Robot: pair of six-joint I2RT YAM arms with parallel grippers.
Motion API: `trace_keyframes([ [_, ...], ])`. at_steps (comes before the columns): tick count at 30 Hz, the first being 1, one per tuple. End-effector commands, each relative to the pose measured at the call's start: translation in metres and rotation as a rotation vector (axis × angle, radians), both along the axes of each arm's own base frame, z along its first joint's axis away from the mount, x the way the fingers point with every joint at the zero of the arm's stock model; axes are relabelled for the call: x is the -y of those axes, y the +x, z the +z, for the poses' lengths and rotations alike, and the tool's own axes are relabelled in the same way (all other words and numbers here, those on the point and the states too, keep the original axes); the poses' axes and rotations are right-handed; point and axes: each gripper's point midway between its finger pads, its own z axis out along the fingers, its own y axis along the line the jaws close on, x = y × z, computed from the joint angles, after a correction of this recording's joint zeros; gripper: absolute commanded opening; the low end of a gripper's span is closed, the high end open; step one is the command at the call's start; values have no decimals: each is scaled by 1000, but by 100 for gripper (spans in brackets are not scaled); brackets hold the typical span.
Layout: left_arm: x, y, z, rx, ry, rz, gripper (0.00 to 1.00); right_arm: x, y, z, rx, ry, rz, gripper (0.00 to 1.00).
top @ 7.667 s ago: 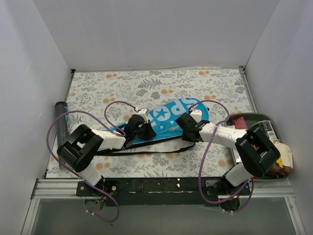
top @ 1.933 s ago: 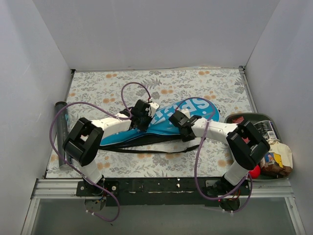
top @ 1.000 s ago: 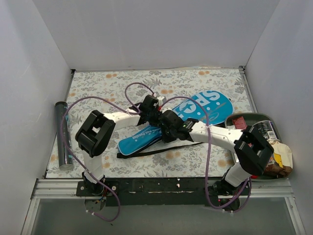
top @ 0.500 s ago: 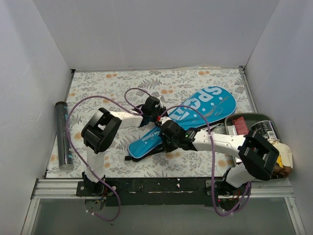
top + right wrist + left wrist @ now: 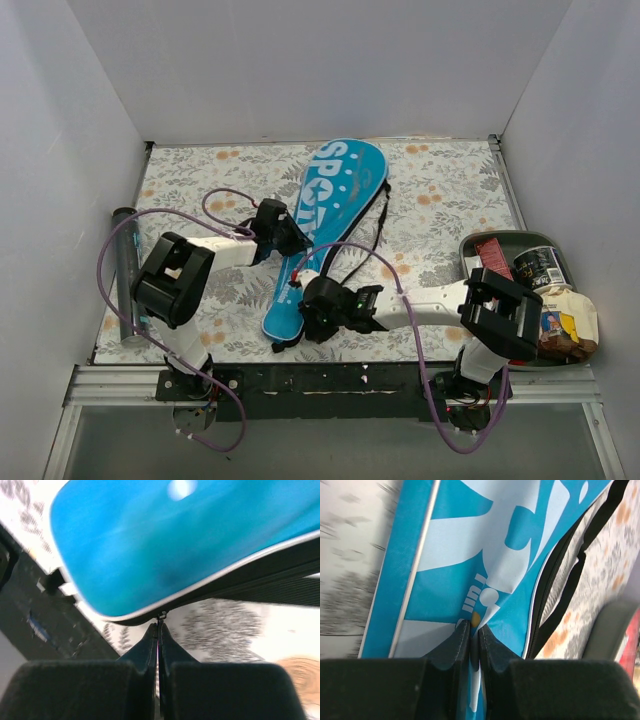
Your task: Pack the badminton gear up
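Left gripper [image 5: 474, 632] jaws are clamped on a fold of the blue cover [image 5: 335, 200]. Right gripper [image 5: 158, 630] jaws are clamped on its zip pull [image 5: 161, 616], visible in the right wrist view alone. Judgement: zipping in progress; cover contents hidden. Only the top view shows the black tube [image 5: 125, 270], well left of the left jaws, unpacked.

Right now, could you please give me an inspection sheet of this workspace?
Surface: floral tablecloth, flat.
Job's things: blue SPORT racket cover lying diagonally, head far; black tube at left edge; rackets, shuttlecocks not seen.
Clutter: green tray of packets and cans, right.
End effectors: left end effector shut, pinching cover fabric; right end effector shut on zipper pull at the cover's narrow end.
Cables: purple cables in loose loops.
Surroundings: white walls.
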Motion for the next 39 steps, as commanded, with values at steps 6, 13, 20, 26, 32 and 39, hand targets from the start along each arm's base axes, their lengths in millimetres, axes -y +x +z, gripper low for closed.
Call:
trace_keyframes([
  [6, -68, 32, 12, 80, 84, 283, 0, -43, -71, 17, -82, 73, 227, 1],
  [13, -85, 29, 19, 88, 62, 364, 0, -61, -88, 25, -79, 114, 269, 1],
  [20, -93, 29, 27, 115, 43, 411, 0, -85, -113, 42, -76, 190, 356, 1],
  [26, -90, 29, 30, 120, 21, 401, 0, -93, -108, 41, -74, 173, 293, 1],
  [32, -87, 28, 35, 143, 22, 367, 0, -86, -101, 31, -65, 104, 217, 9],
  [39, -79, 29, 49, 199, 28, 278, 0, -45, -61, 52, 94, -2, 35, 74],
])
